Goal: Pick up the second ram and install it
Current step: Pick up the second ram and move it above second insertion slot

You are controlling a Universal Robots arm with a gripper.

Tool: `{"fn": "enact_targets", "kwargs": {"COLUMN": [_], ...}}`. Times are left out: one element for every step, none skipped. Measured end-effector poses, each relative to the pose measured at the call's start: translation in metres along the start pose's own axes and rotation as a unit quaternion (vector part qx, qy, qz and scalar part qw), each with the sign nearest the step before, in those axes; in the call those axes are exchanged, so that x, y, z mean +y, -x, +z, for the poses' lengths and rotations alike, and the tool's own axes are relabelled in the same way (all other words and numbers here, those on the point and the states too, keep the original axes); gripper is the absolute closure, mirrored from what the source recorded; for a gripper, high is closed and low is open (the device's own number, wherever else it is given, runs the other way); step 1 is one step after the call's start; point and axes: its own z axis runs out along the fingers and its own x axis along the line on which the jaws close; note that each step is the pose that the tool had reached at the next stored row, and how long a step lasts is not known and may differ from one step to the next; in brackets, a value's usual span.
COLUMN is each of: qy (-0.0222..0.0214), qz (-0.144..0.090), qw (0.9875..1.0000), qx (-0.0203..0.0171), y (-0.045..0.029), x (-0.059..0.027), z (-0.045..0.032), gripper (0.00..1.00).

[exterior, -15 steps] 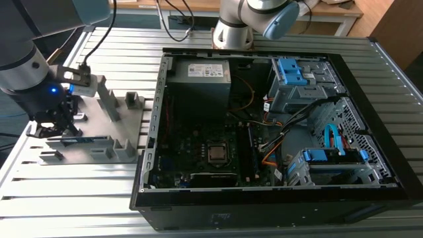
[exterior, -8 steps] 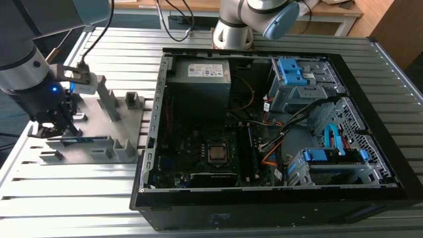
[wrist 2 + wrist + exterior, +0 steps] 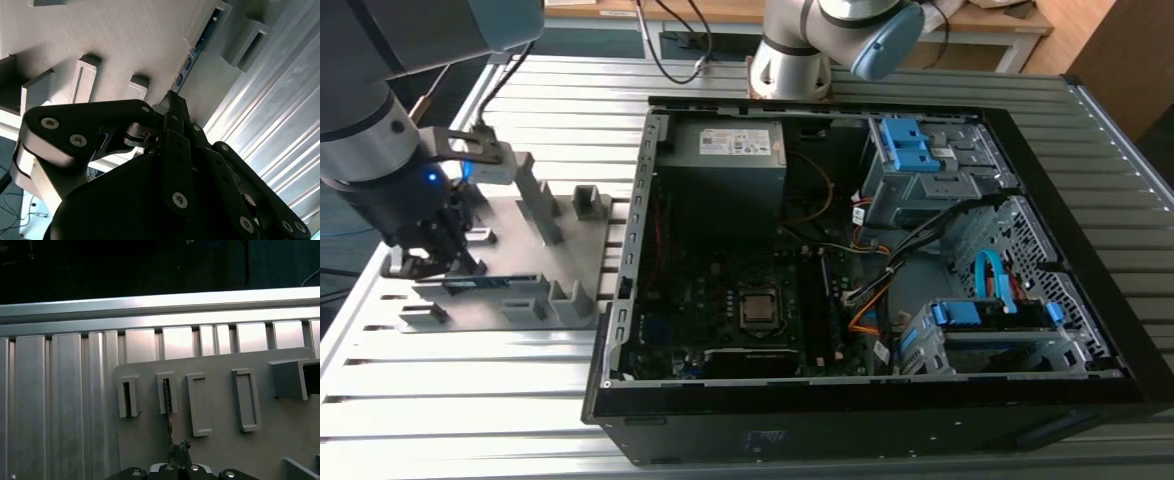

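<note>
Your black end effector (image 3: 173,100) sits at end of second ram (image 3: 199,46), thin blue-green circuit-board stick held on edge in grey plastic fixture (image 3: 125,35) on ribbed metal counter (image 3: 454,400), presumably for easy pickup; your fingers are shut; pinching it or not, you cannot tell.

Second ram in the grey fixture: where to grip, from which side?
Pinch the ram across its flat faces at the exposed upper edge, coming straight down. It stands on its long edge in the grey fixture, whose slot blocks seem to hold its ends, leaving the top free.
</note>
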Motion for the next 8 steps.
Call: {"fn": "enact_targets", "kwargs": {"qy": [0.0002, 0.0004, 0.0006, 0.0008, 0.0010, 0.0011, 0.0013, 0.0014], "qz": [-0.008, -0.017, -0.025, -0.034, -0.043, -0.052, -0.060, -0.067], "qw": [1.0000, 0.9999, 0.9997, 0.9994, 0.9991, 0.9986, 0.9982, 0.9978], "qx": [0.0004, 0.0007, 0.0011, 0.0015, 0.0019, 0.0022, 0.0025, 0.0028], "y": [0.0000, 0.0000, 0.0000, 0.0000, 0.0000, 0.0000, 0.0000, 0.0001], "x": [0.0000, 0.0000, 0.0000, 0.0000, 0.0000, 0.0000, -0.0002, -0.0003], "z": [0.0001, 0.0001, 0.0001, 0.0002, 0.0003, 0.0005, 0.0007, 0.0009], "gripper": [0.90, 0.90, 0.90, 0.90, 0.90, 0.90, 0.90, 0.90]}}
